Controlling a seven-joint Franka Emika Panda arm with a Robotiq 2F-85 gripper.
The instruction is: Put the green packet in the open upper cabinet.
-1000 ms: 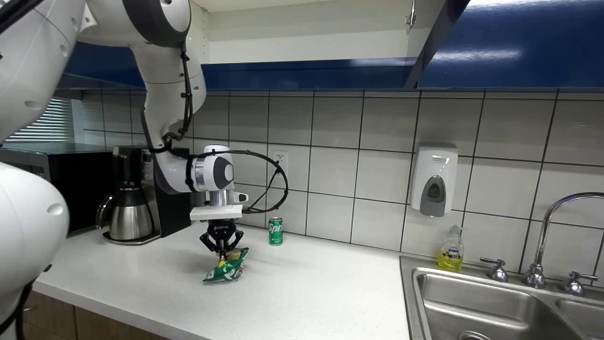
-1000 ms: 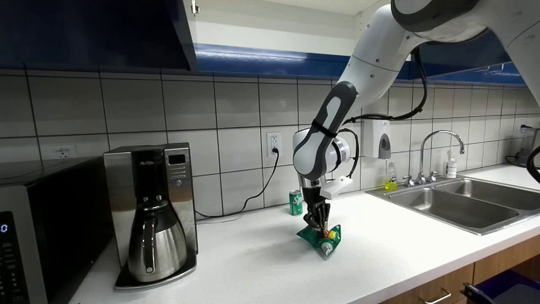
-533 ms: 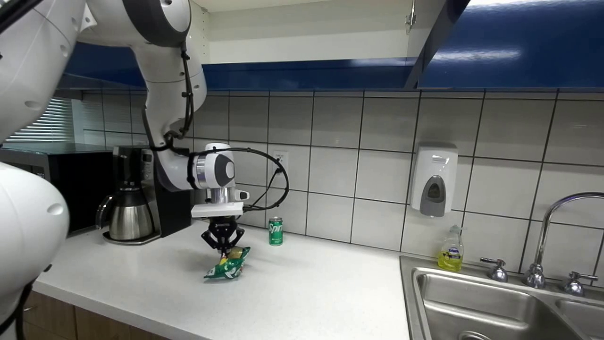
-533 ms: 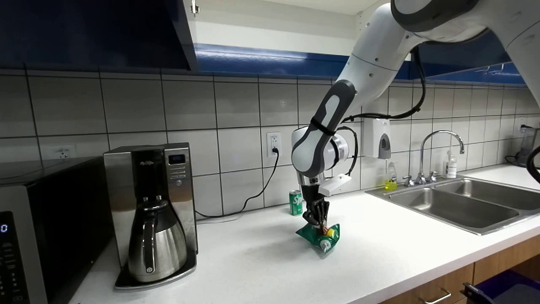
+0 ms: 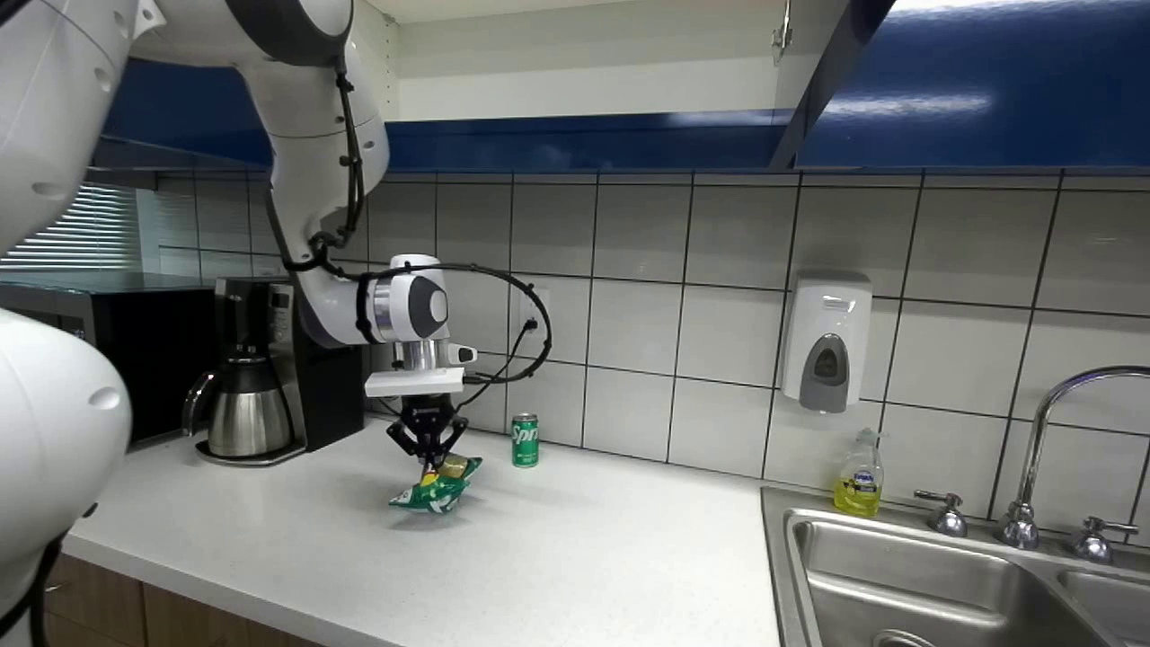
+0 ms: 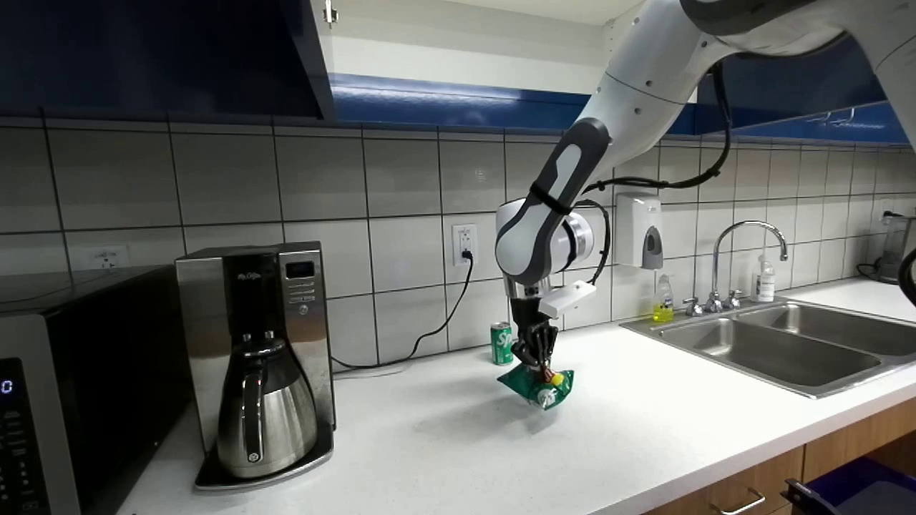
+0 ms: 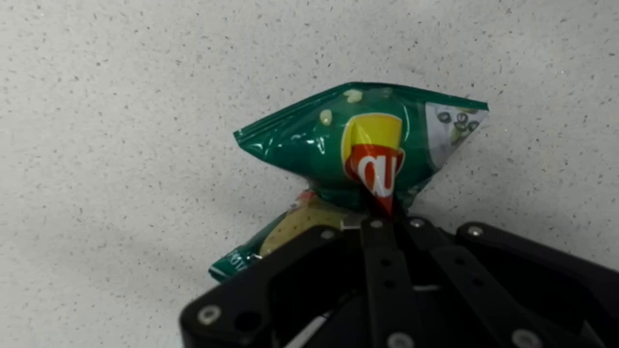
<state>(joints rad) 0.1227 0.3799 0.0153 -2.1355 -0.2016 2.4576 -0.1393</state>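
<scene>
My gripper [image 5: 430,466] had the green packet [image 7: 333,154] pinched tight, just off the counter [image 5: 611,548]; raising it into the far open upper cabinet [image 5: 584,90] remained

Both exterior views: facing tiled wall [image 5: 638,328], sharing sink [image 6: 780,350]. Wrist view: close above green packet [image 7: 333,159], looking down.

You are facing a speckled white surface [image 5: 611,557]: a microwave [image 6: 107,386] and a coffee maker [image 6: 265,315] are standing side by side, a green can [image 5: 526,440] is standing upright, a sink [image 5: 898,584] is sitting inset.
</scene>
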